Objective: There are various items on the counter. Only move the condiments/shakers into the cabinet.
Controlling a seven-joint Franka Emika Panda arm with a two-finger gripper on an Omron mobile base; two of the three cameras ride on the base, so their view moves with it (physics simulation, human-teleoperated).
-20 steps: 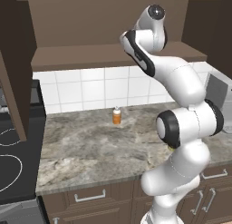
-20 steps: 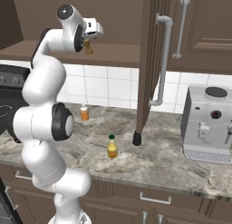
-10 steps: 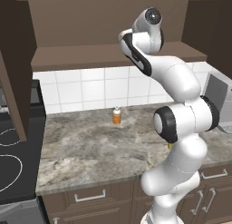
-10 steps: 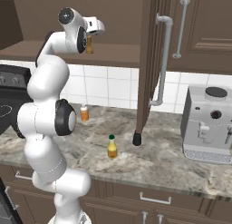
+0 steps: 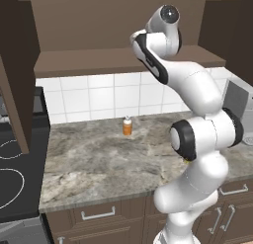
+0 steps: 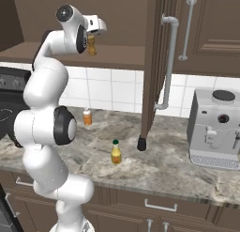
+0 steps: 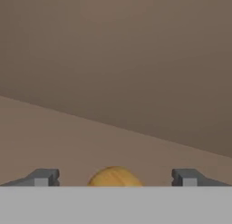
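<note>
A small brown wooden shaker (image 6: 92, 44) stands on the shelf of the dark brown cabinet (image 6: 123, 57). My gripper (image 6: 93, 34) hovers just above it, open. In the hand view the shaker's rounded top (image 7: 115, 177) sits between the two spread fingertips (image 7: 45, 177), touching neither. On the marbled counter (image 6: 168, 166) stand a slim yellow squeeze bottle (image 6: 116, 152) with a dark cap and a small black shaker (image 6: 141, 143) by the foot of the open door. In the left base view my own arm hides the gripper in front of the cabinet shelf (image 5: 89, 61).
A small orange bottle (image 5: 127, 126) (image 6: 87, 117) stands near the tiled back wall. The open cabinet door (image 6: 157, 62) hangs right of my arm, another door (image 5: 15, 75) to the left. A coffee machine (image 6: 218, 127) is at the right, a stove (image 5: 10, 174) at the left.
The jaws have spread wider and let go of the brown shaker, which stays on the shelf. The hand has lifted slightly away from it.
</note>
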